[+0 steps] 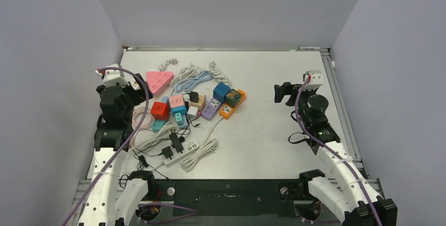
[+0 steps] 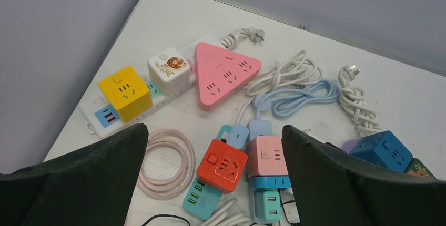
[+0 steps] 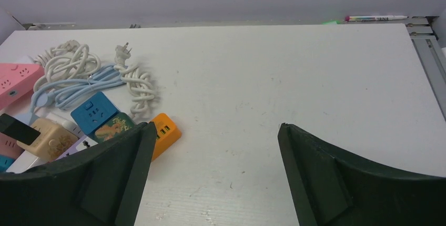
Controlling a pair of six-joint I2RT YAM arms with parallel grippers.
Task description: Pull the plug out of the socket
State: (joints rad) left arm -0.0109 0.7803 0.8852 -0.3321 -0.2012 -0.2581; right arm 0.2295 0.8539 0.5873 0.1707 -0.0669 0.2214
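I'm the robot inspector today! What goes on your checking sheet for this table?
Surface: white table, right half bare.
Job's things: black plugs look seated in a white power strip; another sits on a beige cube.
Clutter: red cube socket, pink triangle socket, yellow cube, blue cube, orange strip, all crowded on the left.
Grippers: left gripper and right gripper both open, holding nothing.
Cables: white cords, light blue cord, pink coil, loosely tangled.
Surroundings: grey walls; pen on the far ledge.
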